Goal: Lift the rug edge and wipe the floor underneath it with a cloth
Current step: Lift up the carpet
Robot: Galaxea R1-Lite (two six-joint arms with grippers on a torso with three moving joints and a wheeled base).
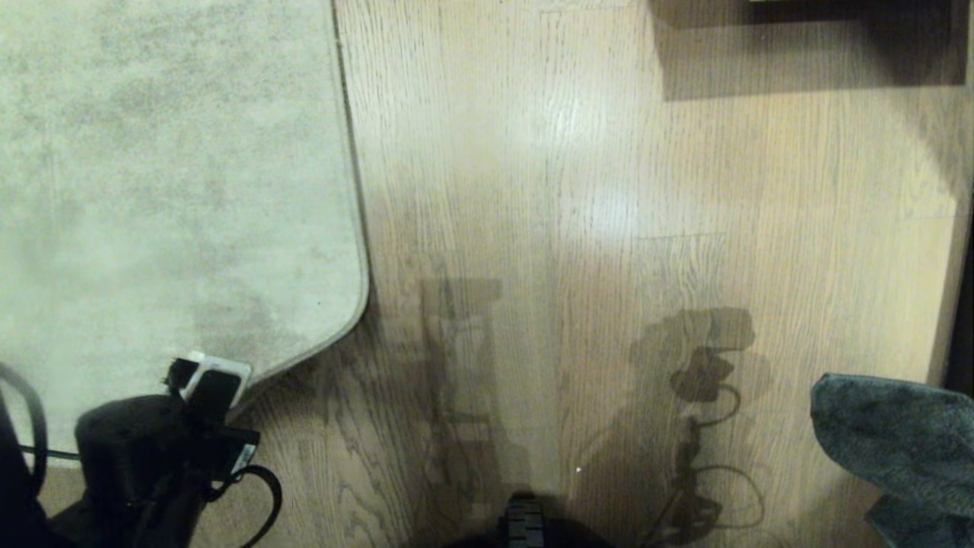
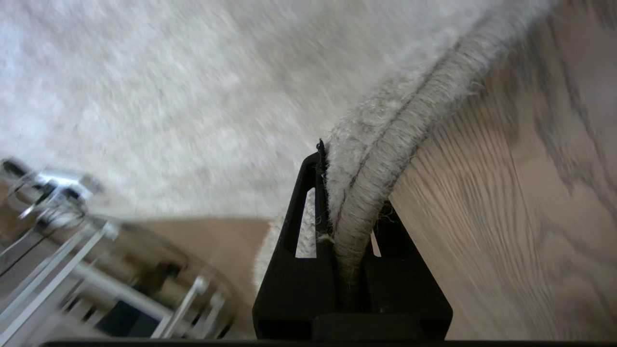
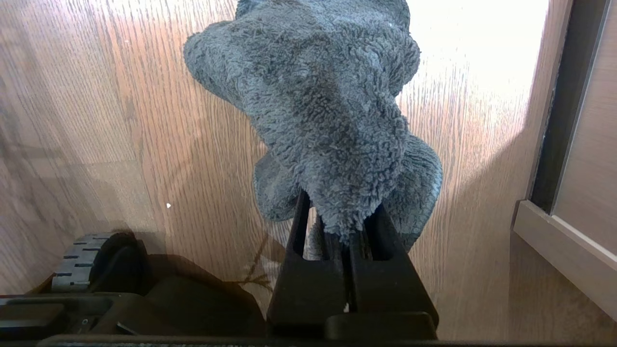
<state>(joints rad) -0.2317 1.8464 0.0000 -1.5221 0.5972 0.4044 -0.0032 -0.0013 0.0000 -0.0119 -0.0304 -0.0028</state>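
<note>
The pale grey-beige rug [image 1: 167, 175] covers the left of the head view, its rounded corner lying on the light wood-grain floor [image 1: 548, 228]. My left gripper [image 1: 207, 378] sits at the rug's near edge beside that corner. In the left wrist view the left gripper [image 2: 354, 193] is shut on the rug's [image 2: 193, 96] trimmed edge, with floor [image 2: 506, 217] beside it. My right gripper [image 3: 340, 221] is shut on the dark grey-teal fuzzy cloth [image 3: 323, 96], which droops over the floor [image 3: 120, 120]. The cloth [image 1: 898, 441] shows at the lower right of the head view.
A dark furniture base [image 1: 806, 46] casts shadow at the far right. A cabinet front with a pale plinth [image 3: 569, 231] stands close to the right gripper. A base wheel [image 3: 77, 262] is near me, also seen low in the head view as a wheel [image 1: 525, 525].
</note>
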